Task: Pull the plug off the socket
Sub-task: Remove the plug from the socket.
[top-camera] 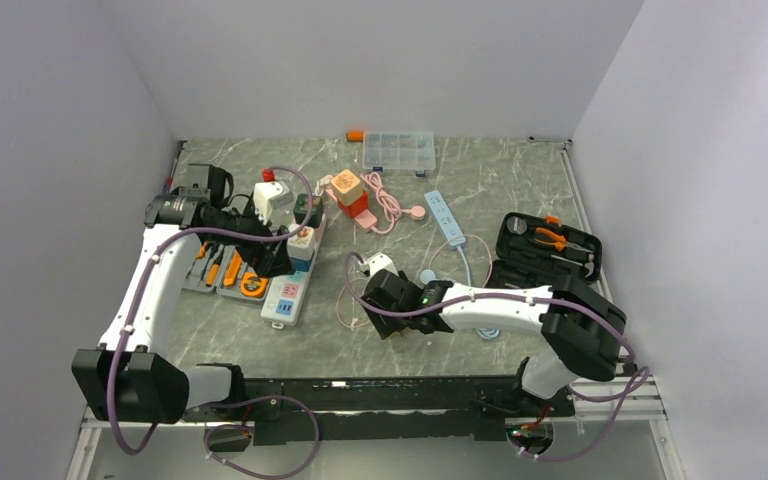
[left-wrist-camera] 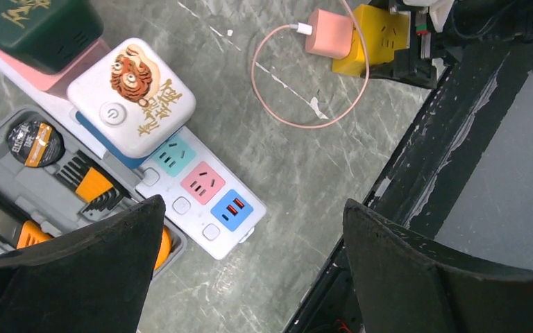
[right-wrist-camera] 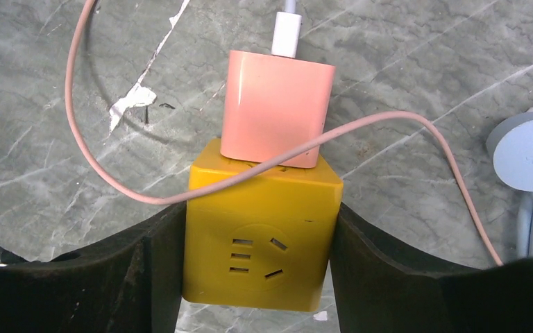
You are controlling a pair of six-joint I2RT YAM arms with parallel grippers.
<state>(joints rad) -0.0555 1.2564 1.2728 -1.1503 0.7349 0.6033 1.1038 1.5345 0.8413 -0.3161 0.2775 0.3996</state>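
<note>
The socket (top-camera: 288, 290), a long white strip with green, pink and blue faces (left-wrist-camera: 201, 198), lies left of centre. Two cube plugs stand in it: a white one with a tiger picture (left-wrist-camera: 130, 97) and a dark green one (left-wrist-camera: 35, 24). My left gripper (left-wrist-camera: 253, 208) hangs open above the strip's near end, holding nothing. My right gripper (right-wrist-camera: 260, 229) is at mid-table (top-camera: 385, 295). Its two fingers press the sides of a yellow cube outlet (right-wrist-camera: 260, 229) that lies on the table. A pink charger (right-wrist-camera: 276, 104) with a pink cable is plugged into that cube.
A grey tray of orange tools (top-camera: 222, 270) lies against the strip's left side. A black tool case (top-camera: 545, 245) stands open at the right. A clear organiser box (top-camera: 398, 152) and a small blue strip (top-camera: 447, 218) lie further back. The black front rail (left-wrist-camera: 416, 180) borders the table.
</note>
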